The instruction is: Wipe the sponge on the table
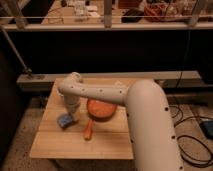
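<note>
The light-blue sponge lies flat on the left part of the wooden plank table. My gripper comes straight down from the white arm's wrist and grips the sponge at its right edge. The arm reaches in from the lower right and hides part of the table's right side.
An orange bowl stands at the table's middle, just right of the gripper. A slim orange stick lies in front of the bowl. A grey ledge runs behind the table. Cables trail on the floor at right.
</note>
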`<state>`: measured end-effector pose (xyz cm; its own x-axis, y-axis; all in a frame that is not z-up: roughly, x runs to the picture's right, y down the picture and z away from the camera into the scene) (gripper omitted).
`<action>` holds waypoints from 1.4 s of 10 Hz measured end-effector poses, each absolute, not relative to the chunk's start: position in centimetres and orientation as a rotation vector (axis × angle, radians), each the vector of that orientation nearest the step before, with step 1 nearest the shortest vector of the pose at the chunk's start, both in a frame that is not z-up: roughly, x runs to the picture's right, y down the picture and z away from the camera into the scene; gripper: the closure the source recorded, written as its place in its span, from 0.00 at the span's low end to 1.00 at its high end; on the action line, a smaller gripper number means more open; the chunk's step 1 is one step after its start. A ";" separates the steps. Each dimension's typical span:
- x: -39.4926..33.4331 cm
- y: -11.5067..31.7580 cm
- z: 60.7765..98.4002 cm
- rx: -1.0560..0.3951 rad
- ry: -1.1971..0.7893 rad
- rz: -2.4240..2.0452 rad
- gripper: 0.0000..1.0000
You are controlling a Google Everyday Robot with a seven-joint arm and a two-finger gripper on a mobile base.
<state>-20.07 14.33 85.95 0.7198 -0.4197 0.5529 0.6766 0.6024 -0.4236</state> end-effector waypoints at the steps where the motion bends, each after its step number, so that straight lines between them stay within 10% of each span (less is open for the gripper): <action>1: -21.7 13.9 86.4 -0.656 -0.433 -0.679 0.59; 14: -33.0 19.8 82.3 -0.646 -0.572 -0.969 0.59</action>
<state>-33.04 19.75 82.31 0.4509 -0.5590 0.6959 0.8794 0.4118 -0.2390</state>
